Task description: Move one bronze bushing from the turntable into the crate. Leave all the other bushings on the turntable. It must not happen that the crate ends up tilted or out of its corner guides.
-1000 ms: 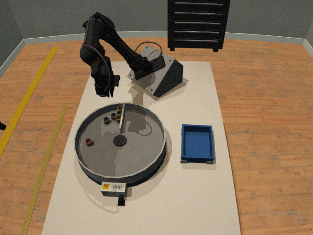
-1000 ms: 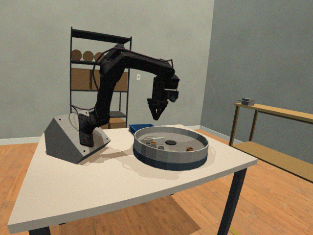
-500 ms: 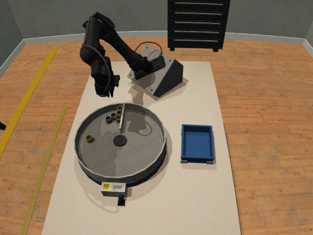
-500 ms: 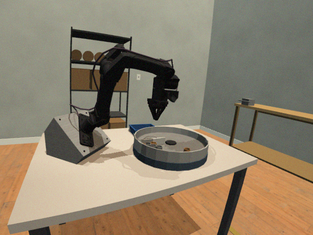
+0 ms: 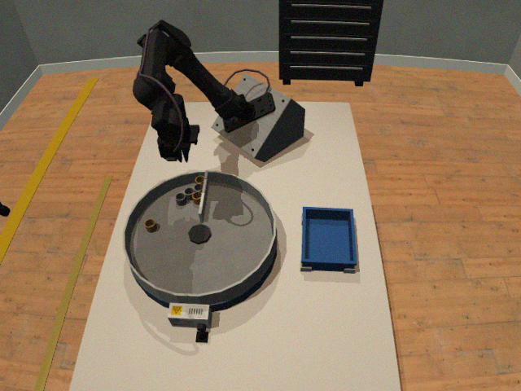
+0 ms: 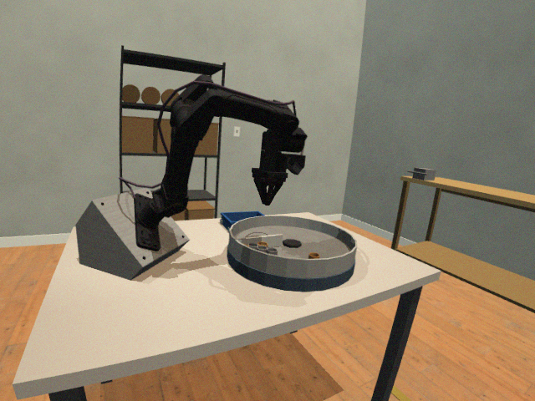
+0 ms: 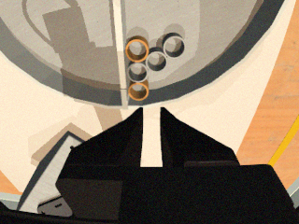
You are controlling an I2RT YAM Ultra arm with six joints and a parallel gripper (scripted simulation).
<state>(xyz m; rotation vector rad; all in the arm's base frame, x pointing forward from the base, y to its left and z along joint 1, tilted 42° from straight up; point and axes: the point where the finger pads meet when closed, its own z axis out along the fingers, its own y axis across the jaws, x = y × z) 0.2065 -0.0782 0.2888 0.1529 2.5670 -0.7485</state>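
The round grey turntable holds three bronze bushings and some dark ones. Two bronze bushings sit against the white divider bar, clustered with dark bushings. A third bronze bushing stands alone at the left. In the wrist view the cluster lies just ahead of the fingers. My gripper hangs well above the table, just outside the turntable's far rim. Its fingers leave only a narrow slit with nothing between them. The blue crate stands empty to the right.
The arm's grey wedge base stands behind the turntable. A dark hub sits at the turntable's centre, and a control box at its front. The turntable has a raised rim all round.
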